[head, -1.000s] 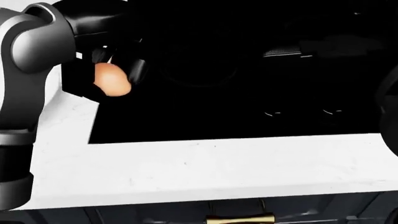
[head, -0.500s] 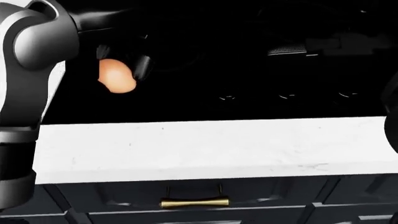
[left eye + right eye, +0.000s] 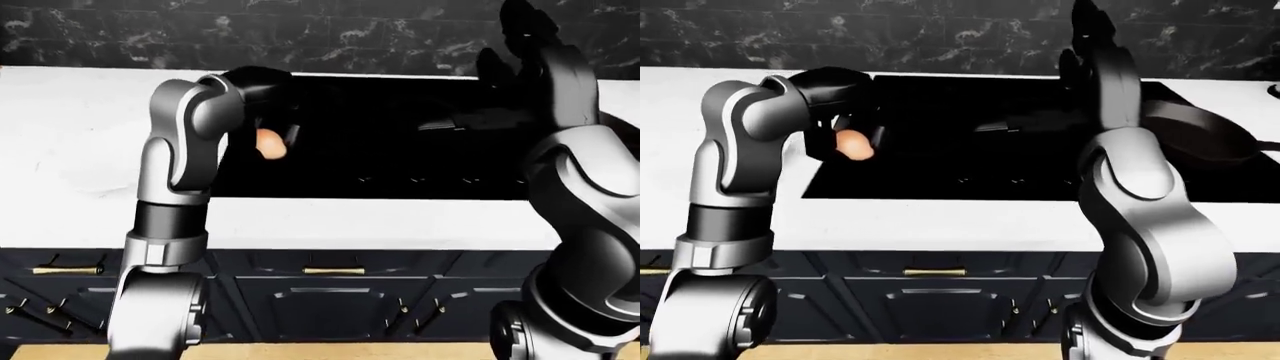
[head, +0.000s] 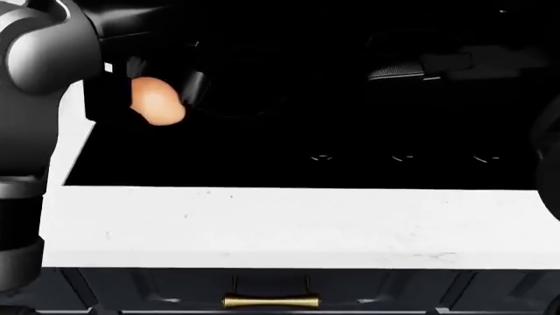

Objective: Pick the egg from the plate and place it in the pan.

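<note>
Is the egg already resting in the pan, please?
No, the egg is held in the left hand over the stove, apart from the pan.

The pan (image 3: 1200, 139) sits partly behind the right arm; the left hand (image 4: 153, 82) covers the egg's (image 4: 155, 102) top.

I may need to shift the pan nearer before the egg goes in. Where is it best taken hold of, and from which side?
Probably by its handle, though none can be seen reaching toward the view's left from the pan on the black cooktop. The free right hand could come down over the pan, but that arm hides part of it. The left hand holds the egg.
</note>
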Tool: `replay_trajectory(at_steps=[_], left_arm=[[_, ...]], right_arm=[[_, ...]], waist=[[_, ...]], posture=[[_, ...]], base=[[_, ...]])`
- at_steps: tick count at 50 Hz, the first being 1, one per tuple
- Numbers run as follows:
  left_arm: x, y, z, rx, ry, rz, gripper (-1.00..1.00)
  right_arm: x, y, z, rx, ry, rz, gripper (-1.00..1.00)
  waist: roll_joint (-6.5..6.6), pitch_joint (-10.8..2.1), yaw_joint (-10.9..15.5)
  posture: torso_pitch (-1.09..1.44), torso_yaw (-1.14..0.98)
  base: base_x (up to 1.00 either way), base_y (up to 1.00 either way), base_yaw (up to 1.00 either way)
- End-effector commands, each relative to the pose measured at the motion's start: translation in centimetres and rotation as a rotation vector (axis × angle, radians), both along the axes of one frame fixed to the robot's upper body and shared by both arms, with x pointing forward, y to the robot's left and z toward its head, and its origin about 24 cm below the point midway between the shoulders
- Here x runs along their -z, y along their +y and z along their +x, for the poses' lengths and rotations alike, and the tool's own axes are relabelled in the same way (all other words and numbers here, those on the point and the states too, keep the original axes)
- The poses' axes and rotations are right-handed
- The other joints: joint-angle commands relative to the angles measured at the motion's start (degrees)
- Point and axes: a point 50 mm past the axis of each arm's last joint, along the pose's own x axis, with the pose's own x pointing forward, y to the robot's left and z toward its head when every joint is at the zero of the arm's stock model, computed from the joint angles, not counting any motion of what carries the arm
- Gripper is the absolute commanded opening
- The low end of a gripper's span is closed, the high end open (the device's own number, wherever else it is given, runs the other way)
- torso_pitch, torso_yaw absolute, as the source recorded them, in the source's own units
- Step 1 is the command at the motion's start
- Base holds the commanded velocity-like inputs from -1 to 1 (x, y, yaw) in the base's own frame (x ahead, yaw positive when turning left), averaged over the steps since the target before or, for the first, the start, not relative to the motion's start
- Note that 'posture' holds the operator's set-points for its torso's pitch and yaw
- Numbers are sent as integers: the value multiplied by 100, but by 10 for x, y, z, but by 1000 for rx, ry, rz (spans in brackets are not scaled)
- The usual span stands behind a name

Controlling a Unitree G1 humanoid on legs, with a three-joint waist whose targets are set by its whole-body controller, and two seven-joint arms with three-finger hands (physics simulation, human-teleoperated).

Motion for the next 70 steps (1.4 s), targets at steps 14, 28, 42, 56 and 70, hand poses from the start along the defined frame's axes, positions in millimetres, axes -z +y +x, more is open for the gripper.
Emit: replay_trajectory(at_steps=[14,28,42,56,70], left_arm=[[-16,-3,-5,13,-65,-11,-100],[-15,-2,-4,12,-66,-13,-100],[-15,-3,-4,10,-66,-16,-100],[-15,-3,-4,10,-67,-17,-100],[-17,-3,-3,7,-67,-20,-100]], right_arm=[[-11,-4,-4,22,-61,0,100],[-10,-4,-4,28,-55,-1,100],[-10,-4,-4,33,-54,0,100],[-10,-6,-3,54,-42,0,100],[-9,-6,-2,52,-37,2,100]], waist=[[-90,-74,33],[342,-218,-61],[-332,-104,-82],[-234,-30,-8],[376,-349,-30]], posture=[[0,0],[0,0],[0,0],[0,0],[0,0]], base=[[10,-28,0],[8,-30,0],[0,-49,0],[0,-25,0],[0,-39,0]])
